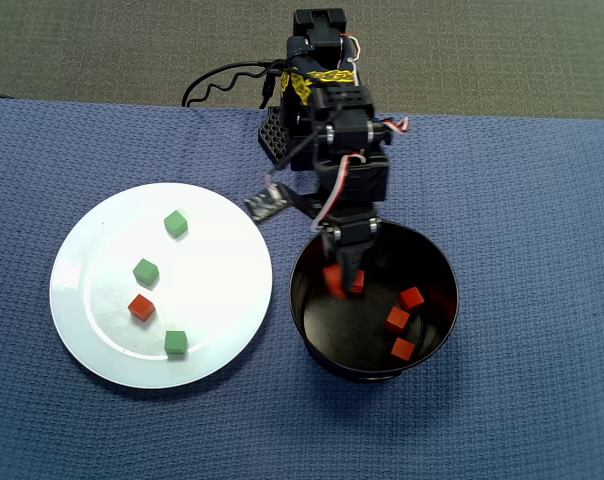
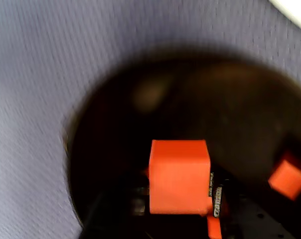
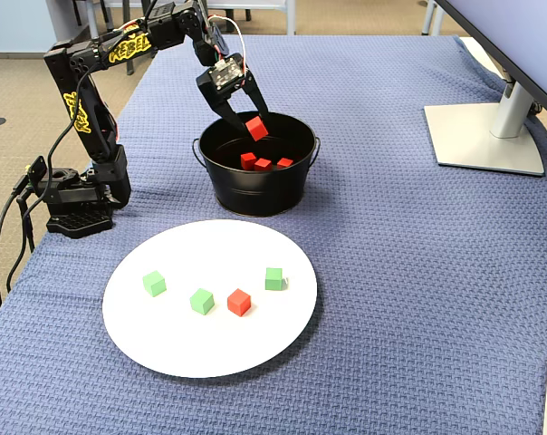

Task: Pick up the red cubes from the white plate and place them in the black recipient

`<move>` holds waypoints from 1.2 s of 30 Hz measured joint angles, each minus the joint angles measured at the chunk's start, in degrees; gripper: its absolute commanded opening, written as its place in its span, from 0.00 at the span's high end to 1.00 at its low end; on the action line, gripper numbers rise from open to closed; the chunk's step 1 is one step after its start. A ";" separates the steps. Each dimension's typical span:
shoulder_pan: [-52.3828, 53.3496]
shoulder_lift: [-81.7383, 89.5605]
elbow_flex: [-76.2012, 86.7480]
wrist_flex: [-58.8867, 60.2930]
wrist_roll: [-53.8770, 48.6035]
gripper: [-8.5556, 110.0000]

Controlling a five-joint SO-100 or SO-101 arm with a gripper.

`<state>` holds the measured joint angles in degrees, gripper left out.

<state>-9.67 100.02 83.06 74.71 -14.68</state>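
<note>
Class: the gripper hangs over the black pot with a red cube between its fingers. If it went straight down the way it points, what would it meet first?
Probably the pot's dark floor. The gripper holds a red cube above bare bottom; the loose cubes lie aside, though depth is unclear.

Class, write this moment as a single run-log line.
gripper: shut on red cube, over black pot | in pot: four red cubes | white plate: one red cube, three green cubes

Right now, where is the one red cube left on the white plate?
In the overhead view the red cube lies on the lower left of the white plate, between two green cubes, apart from both.
</note>
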 measured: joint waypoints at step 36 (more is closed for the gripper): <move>49.66 -49.92 -37.00 2.46 -8.44 0.70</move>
<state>39.99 50.10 46.05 77.17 -23.12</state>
